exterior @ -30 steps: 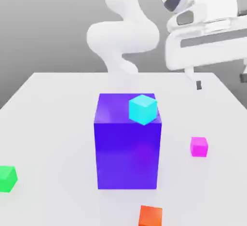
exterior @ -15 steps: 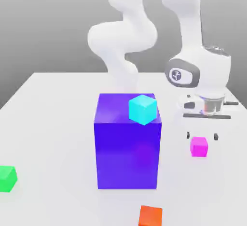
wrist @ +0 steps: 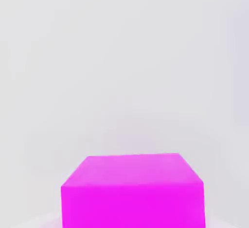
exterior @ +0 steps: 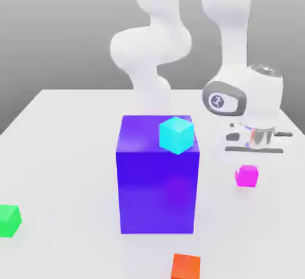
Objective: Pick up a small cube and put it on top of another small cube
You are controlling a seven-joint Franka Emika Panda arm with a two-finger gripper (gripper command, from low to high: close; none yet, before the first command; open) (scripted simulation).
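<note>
Grey backdrop behind a white table (exterior: 65,135) carrying five blocks, listed from the exterior view's left to its right.

Green cube (exterior: 9,220): at about eight o'clock from the table's centre, resting on the table at the picture's left edge, well apart from everything else.

Blue-violet block (exterior: 157,182): central, by far the largest item, standing upright on the table.

Cyan cube (exterior: 176,135): on the top face of the blue-violet block, near its front right corner, turned corner-on to the camera.

Orange-red cube (exterior: 186,266): at about six o'clock from the blue-violet block, on the table near the picture's lower edge, apart from the block.

Magenta cube (exterior: 246,176) (wrist: 132,190): at about three o'clock from the blue-violet block, clear of its side face, well apart from the green cube. Whether it rests on the table cannot be told.

Tool (exterior: 246,163): pointing straight down on the white arm (exterior: 232,27), directly over the magenta cube. The fingers are hidden behind the hand body; the tool is closed, and the magenta cube sits directly under the hand, so it is gripping that cube. The hand view has the cube's top face close up against the pale table.
</note>
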